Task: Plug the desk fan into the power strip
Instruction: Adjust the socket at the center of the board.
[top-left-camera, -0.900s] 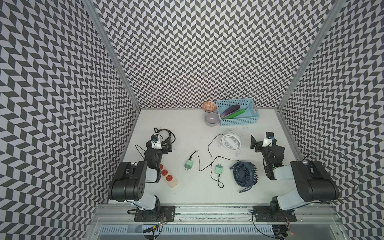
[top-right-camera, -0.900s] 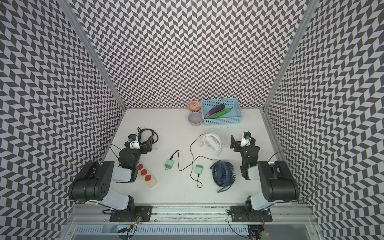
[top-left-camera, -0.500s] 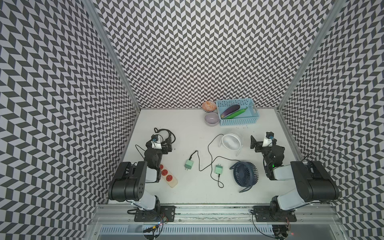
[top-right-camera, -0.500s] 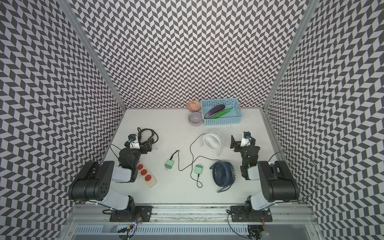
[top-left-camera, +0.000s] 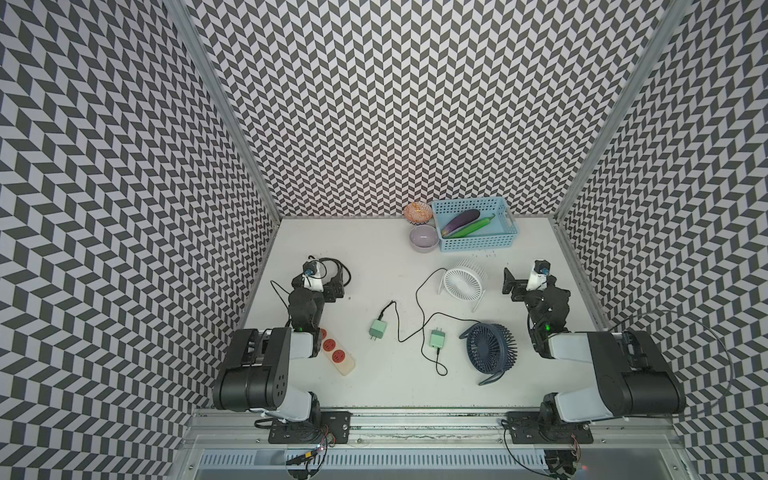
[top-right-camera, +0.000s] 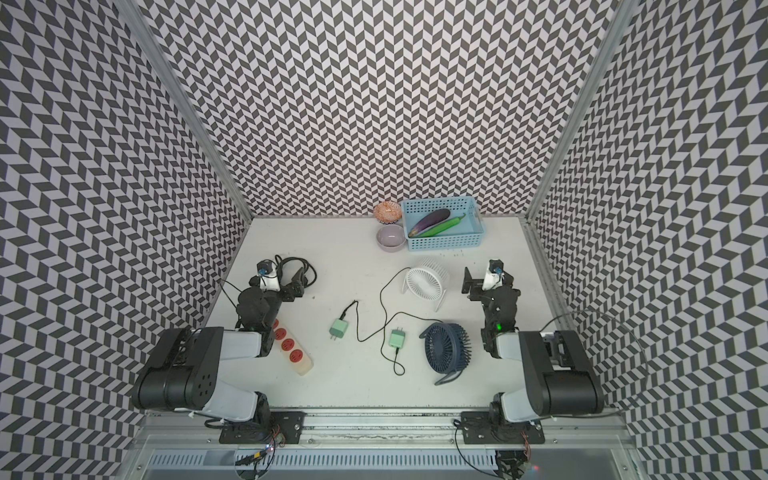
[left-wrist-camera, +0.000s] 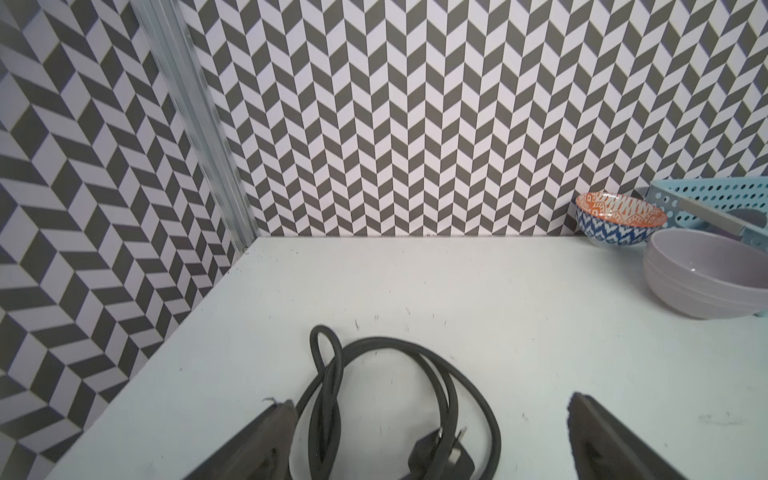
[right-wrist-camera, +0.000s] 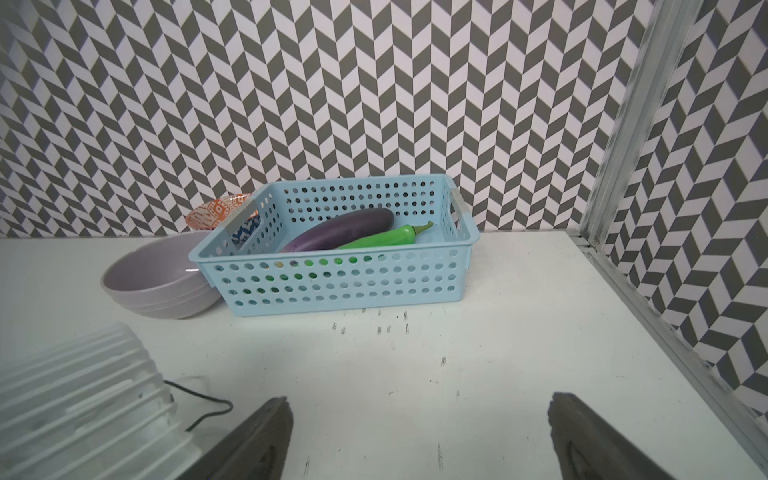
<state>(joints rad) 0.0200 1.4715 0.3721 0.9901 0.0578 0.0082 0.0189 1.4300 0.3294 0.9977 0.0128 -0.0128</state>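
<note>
In both top views the power strip (top-left-camera: 337, 352) lies slanted at the lower left of the table (top-left-camera: 374, 257), its upper end hidden under the left arm (top-left-camera: 305, 309), while the left gripper (top-left-camera: 332, 287) above it and the right gripper (top-left-camera: 512, 286) at far right stand spread wide, holding nothing. In the left wrist view the parted jaws flank a coiled black cord (left-wrist-camera: 382, 341) at the frame's bottom. In the right wrist view the jaws gape over the table below a blue basket (right-wrist-camera: 332, 282).

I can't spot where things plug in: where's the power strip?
In both top views the power strip lies on the robot's left, its far end hidden under the left arm, with a green charger to its right.
</note>
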